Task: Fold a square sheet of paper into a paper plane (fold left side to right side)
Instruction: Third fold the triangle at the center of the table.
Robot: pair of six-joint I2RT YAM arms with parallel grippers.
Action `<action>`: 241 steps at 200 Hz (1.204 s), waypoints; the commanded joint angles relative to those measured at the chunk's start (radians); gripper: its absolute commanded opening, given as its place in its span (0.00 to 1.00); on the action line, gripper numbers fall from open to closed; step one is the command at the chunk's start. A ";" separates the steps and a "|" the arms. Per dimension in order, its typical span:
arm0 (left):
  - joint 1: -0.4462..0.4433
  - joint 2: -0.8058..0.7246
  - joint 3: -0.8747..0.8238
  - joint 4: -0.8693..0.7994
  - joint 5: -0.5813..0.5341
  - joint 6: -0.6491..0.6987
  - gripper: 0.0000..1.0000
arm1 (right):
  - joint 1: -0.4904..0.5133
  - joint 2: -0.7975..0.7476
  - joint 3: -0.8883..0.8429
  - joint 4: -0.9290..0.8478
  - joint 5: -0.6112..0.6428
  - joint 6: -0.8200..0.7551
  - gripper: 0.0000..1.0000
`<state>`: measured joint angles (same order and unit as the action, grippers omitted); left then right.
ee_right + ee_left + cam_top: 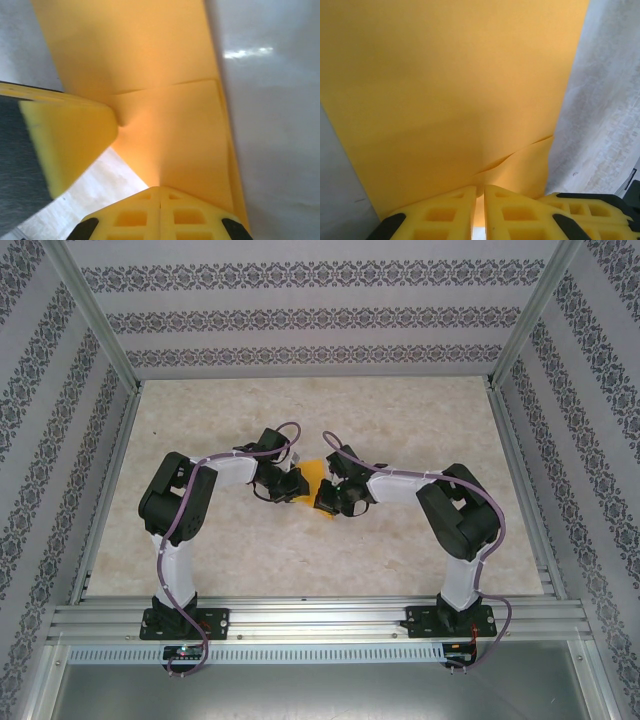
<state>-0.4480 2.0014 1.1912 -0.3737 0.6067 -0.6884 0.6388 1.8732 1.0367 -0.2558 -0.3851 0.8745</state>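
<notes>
Centrally, orange paper (313,472), visibly creased.

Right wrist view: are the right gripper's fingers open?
No, the right gripper has its fingers pressed together, pinching the orange paper between their tips.

**Pale marbled tabletop, one orange sheet at its middle**

The table (300,560) has a flat top in cream and beige with a faint marbled grain. It looks matt from above and gives off a soft sheen in the wrist views. Aluminium rails (320,612) run along its near edge, and slimmer metal strips border the left and right sides. The far edge meets a patterned wall. Over the centre of the top is the orange sheet of paper (313,473), partly folded with a crease across it. Part of it stands clear of the surface, and whether any edge touches the table cannot be told.
</notes>
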 commanded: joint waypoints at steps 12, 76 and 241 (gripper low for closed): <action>-0.013 0.057 -0.020 -0.077 -0.123 0.026 0.16 | -0.007 0.013 -0.012 -0.072 0.023 -0.015 0.02; -0.013 0.056 -0.016 -0.083 -0.127 0.027 0.16 | -0.020 0.028 -0.037 -0.131 0.006 -0.049 0.02; -0.013 0.065 -0.010 -0.093 -0.137 0.033 0.15 | -0.103 -0.164 -0.283 -0.207 -0.019 -0.130 0.02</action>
<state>-0.4679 2.0048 1.1984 -0.3832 0.6003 -0.6823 0.5533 1.7184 0.8204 -0.2520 -0.4454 0.7799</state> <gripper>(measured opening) 0.155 0.049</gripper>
